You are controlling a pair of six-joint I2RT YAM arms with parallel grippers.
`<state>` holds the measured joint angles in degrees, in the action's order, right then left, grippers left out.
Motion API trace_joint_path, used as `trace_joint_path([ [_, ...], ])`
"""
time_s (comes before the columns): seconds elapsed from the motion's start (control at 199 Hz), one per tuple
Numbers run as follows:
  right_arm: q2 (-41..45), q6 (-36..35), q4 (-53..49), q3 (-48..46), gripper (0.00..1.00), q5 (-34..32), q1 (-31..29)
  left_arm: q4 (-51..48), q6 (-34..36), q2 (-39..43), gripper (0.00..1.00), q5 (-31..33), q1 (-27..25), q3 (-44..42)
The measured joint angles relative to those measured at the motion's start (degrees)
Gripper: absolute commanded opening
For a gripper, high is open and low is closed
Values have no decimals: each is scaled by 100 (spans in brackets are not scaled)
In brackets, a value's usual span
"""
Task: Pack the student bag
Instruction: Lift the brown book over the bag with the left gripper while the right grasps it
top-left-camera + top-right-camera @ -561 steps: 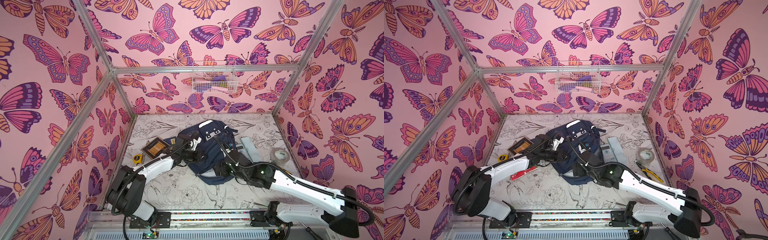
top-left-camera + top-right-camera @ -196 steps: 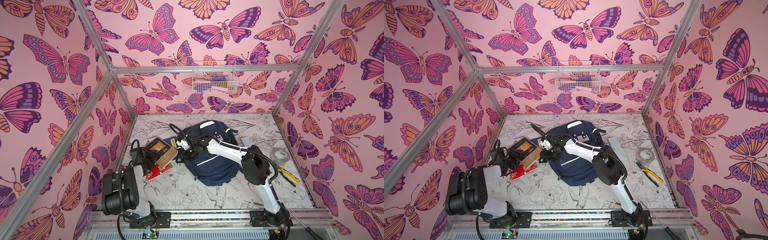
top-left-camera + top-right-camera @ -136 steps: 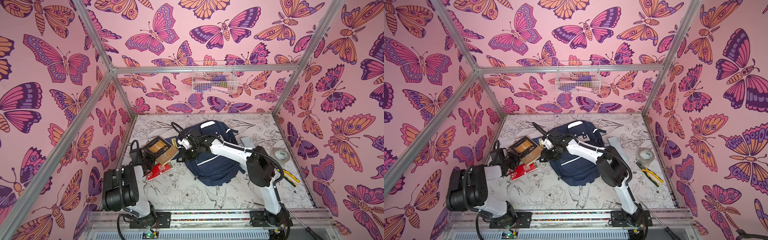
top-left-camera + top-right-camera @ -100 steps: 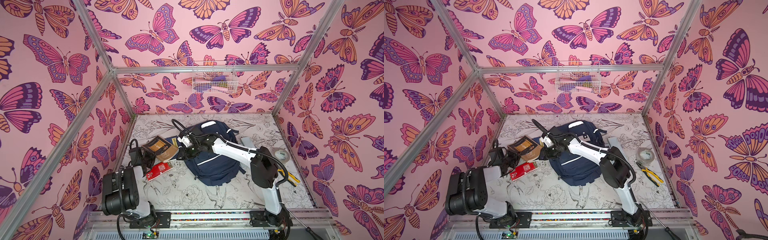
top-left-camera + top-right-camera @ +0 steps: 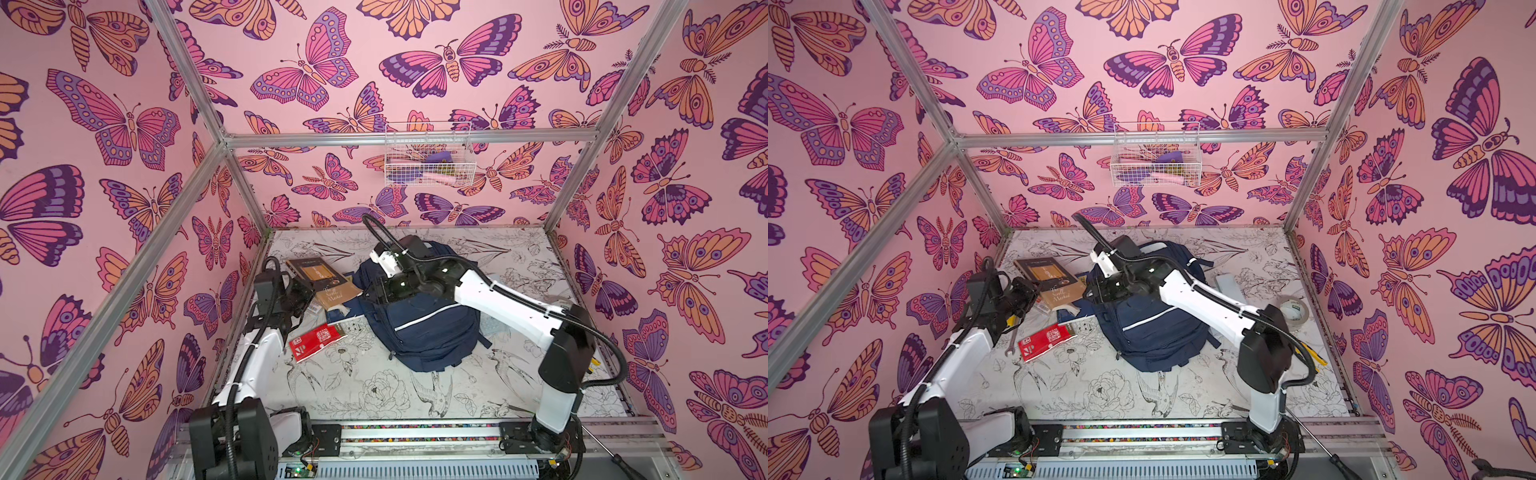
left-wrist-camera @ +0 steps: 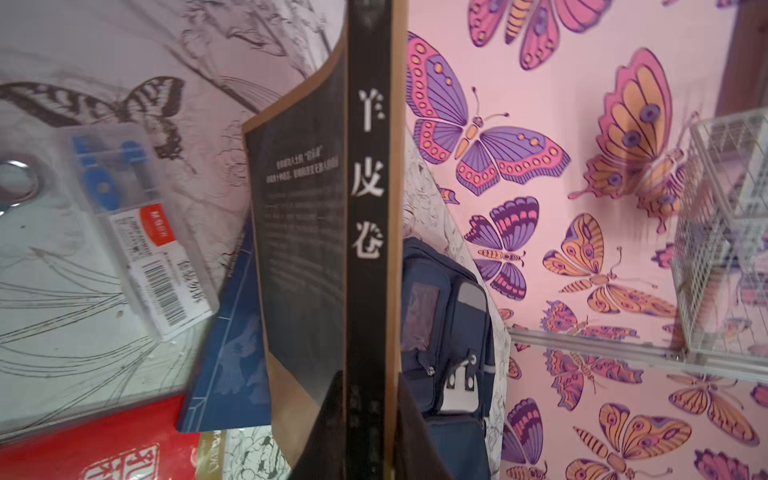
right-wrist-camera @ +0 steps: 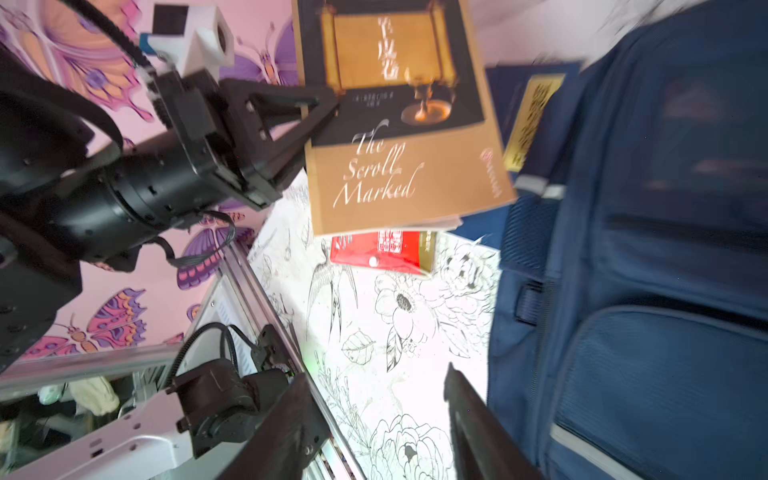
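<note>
Clamped now on the spine edge of the black-and-tan book (image 7: pixel 399 124) with the left gripper (image 7: pixel 320 120), spread a second ago, and lifted it just left of the student bag (image 5: pixel 428 332); probably ready to carry in. Holding nothing in the right gripper (image 7: pixel 376 374), jaws apart at the bag's left edge; bag flat mid-table, no open mouth visible, contents unseen. Beyond the bag, up the back wall: wire basket (image 5: pixel 388 166) with purple and pink items.

My left arm (image 5: pixel 257 365) and right arm (image 5: pixel 498 299) wear white shells with black joints; a black ribbed cable (image 5: pixel 1091 232) loops off each. The left gripper (image 7: pixel 328 109) has black, open-framed triangular fingers (image 7: pixel 291 99) and a white camera block (image 7: pixel 187 35).
</note>
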<state>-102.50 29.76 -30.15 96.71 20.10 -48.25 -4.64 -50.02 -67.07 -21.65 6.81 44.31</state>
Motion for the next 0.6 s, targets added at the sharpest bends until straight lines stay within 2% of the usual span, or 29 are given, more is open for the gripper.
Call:
trace_joint_path([
  [0.15,905,35,63,-691,62,0,577,-289,343,-24,0,-553,-529,422],
  [0.316,1838,140,181,-1655,71,72,1202,-391,636,-26,0,-1515,-1110,645],
  [0.426,2310,284,483,-2216,77,380,1478,-350,699,-24,0,-2153,-1392,654],
  [0.602,2549,507,1062,-2721,81,826,1582,398,413,15,0,-3071,-1709,396],
])
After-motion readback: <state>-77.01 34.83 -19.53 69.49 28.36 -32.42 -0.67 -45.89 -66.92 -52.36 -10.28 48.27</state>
